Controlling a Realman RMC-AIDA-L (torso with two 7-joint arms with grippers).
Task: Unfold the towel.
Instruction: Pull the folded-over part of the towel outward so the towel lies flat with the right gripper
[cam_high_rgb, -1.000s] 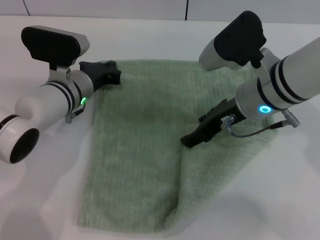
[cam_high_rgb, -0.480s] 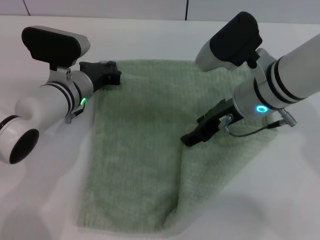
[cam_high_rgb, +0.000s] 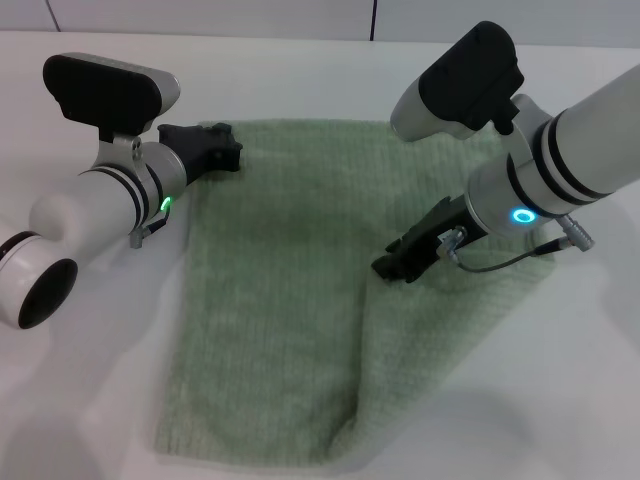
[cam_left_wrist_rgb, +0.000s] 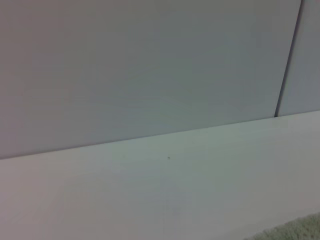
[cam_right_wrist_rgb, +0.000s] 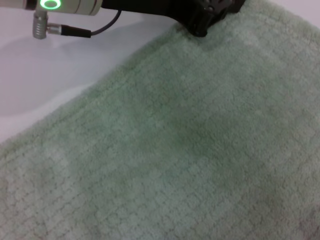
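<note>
You have the towel (cam_high_rgb: 290, 290) lying flat on the white table (cam_high_rgb: 90, 400), its right part doubled over. Your left gripper (cam_high_rgb: 215, 150) sits at the far left corner, your right gripper (cam_high_rgb: 395, 265) low over the folded layer's edge. You cannot tell whether either set of jaws is clenched. No writing is legible

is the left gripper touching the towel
Touching. In the head view the left gripper sits on the towel at its far left corner, with no table visible between them.
</note>
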